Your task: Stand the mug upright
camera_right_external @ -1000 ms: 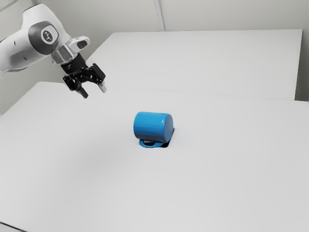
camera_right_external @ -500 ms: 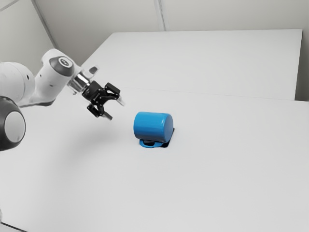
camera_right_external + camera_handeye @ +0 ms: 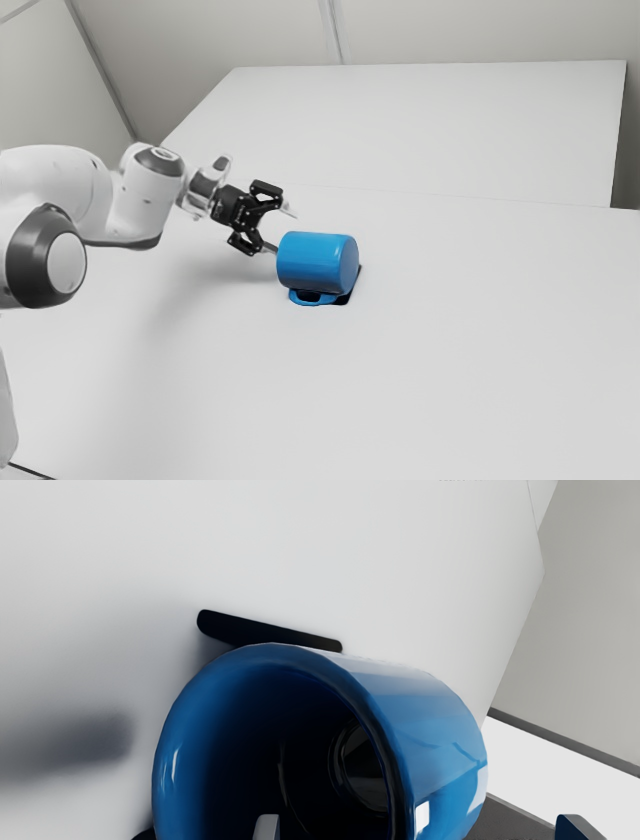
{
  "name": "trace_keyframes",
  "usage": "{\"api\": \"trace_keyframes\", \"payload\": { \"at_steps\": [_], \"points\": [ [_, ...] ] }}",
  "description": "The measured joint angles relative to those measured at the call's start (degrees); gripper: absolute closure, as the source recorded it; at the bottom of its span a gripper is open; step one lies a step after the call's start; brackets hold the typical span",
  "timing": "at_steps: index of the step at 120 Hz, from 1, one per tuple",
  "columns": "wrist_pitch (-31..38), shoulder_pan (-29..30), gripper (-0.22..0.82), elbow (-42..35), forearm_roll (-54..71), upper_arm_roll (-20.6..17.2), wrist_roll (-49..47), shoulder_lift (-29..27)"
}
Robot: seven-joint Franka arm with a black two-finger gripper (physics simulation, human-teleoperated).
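Lying on its side, the blue mug [image 3: 315,262] is on the white table [image 3: 450,350], its mouth toward the exterior view's left. At its near side shows one dark flat piece [image 3: 265,630]. Beside the mouth, we hold our gripper [image 3: 284,230] with jaws apart.

A pale grey wall [image 3: 480,30] stands behind the white table [image 3: 450,350].

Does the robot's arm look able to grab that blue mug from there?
Probably yes: the mouth of the blue mug faces the open jaws, one in line with the opening, the other outside the wall, and I see nothing in the way.
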Motion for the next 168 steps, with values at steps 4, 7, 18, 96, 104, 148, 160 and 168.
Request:
{"api": "trace_keyframes", "payload": {
  "at_steps": [4, 7, 18, 96, 104, 148, 160, 168],
  "points": [
    [0.16, -0.08, 0.00, -0.05, -0.86, -0.07, 0.12, 0.17],
    [0.28, -0.26, 0.00, -0.11, -1.62, -0.09, 0.20, 0.35],
    [0.65, -0.75, 0.00, -0.18, -4.05, -0.13, 0.47, 0.88],
    [7.05, -4.03, 0.74, 0.13, -3.06, -4.10, -1.04, -1.62],
    [8.15, -5.51, 0.75, -0.44, 3.05, -4.04, -1.46, -4.84],
    [19.81, -11.75, 0.77, -16.52, 42.15, -4.52, -6.60, -21.37],
    [23.20, -12.72, 0.77, -20.84, 47.84, -4.55, -8.54, -24.55],
    [24.91, -12.89, 0.77, -22.37, 50.76, -4.55, -9.70, -25.74]
  ]
}}
